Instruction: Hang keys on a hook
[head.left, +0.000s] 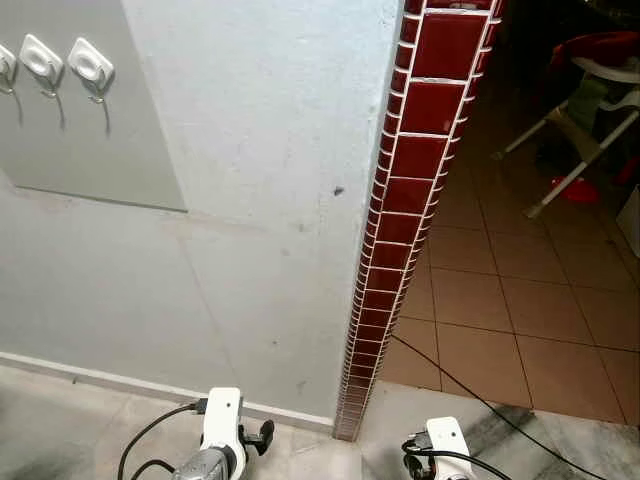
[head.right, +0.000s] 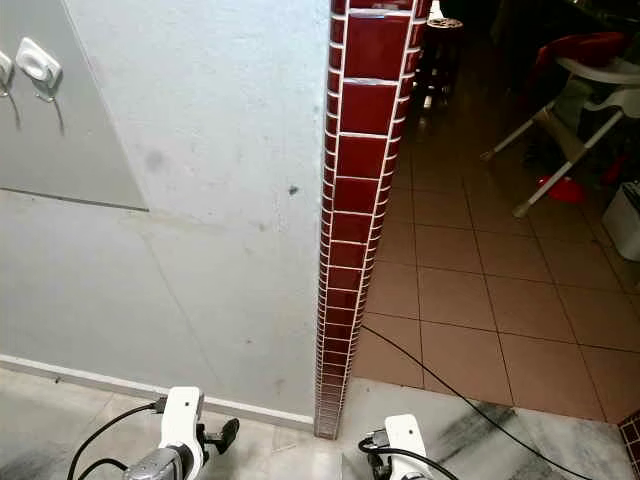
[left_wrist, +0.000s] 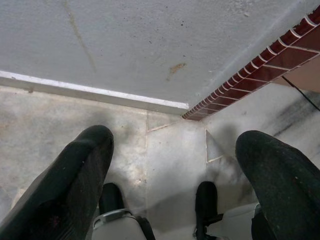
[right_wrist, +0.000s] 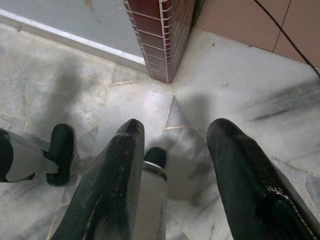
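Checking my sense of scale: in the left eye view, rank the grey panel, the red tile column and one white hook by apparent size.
1. Red tile column and grey panel: similar, panel cropped, unranked.
2. White hook: clearly smallest.

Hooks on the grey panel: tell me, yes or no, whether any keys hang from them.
No: the white hooks on the grey panel hang bare, with only their shadows falling on it.

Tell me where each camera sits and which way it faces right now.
Head stereo pair: looks forward and down at the wall, hooks and red tile column; both arms low.
Left wrist: aims floorward past left pincer, open.
Right wrist: aims floorward past right pincer, open.
Shared: all see the column's base.
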